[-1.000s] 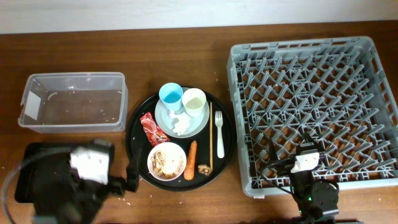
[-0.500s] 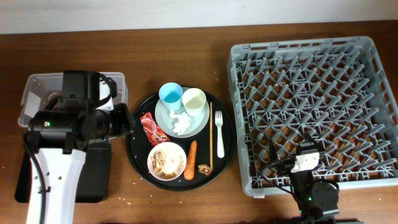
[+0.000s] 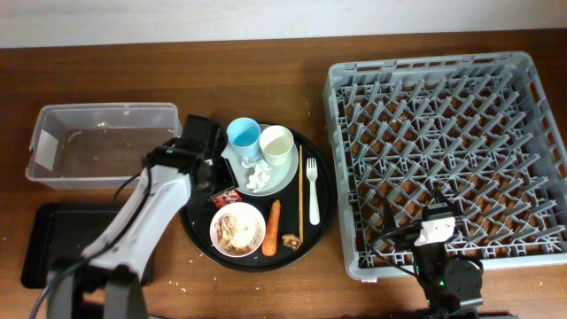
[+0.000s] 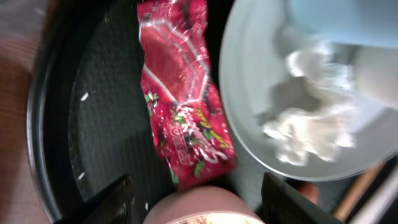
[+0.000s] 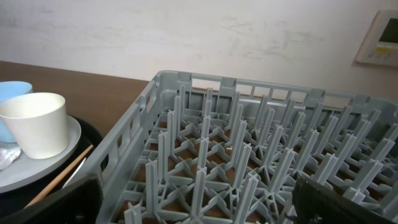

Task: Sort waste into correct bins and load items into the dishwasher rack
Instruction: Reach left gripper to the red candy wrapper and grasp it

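Left: arm extended slantwise from the near table edge, left gripper [image 3: 217, 182] over round black tray [image 3: 319, 235], jaws apart, nothing held. Crumpled red foil wrapper [image 4: 183, 118] flat on tray beside white plate [image 4: 249, 93]; fingertip contact unclear. Right: right gripper [image 5: 196, 205] low at dishwasher rack [image 3: 443, 133] near edge, jaws wide.

crumpled red foil wrapper [image 4: 183, 118] lies flat just left of the round white plate [image 3: 285, 180]. on the plate, light blue cup [image 3: 244, 137] and cream cup [image 3: 276, 144] stand upright side by side, with the white tissue [image 3: 258, 175] before them. white-pinkish bowl [image 3: 215, 232] holds rice scraps [image 3: 236, 228]; carrot [image 3: 274, 228], brown lump [image 3: 291, 240] and white fork [image 3: 312, 190] lie to its right. clear tub [image 3: 106, 109] and black tray [image 3: 40, 252] sit far left, grey rack [image 3: 425, 64] far right.
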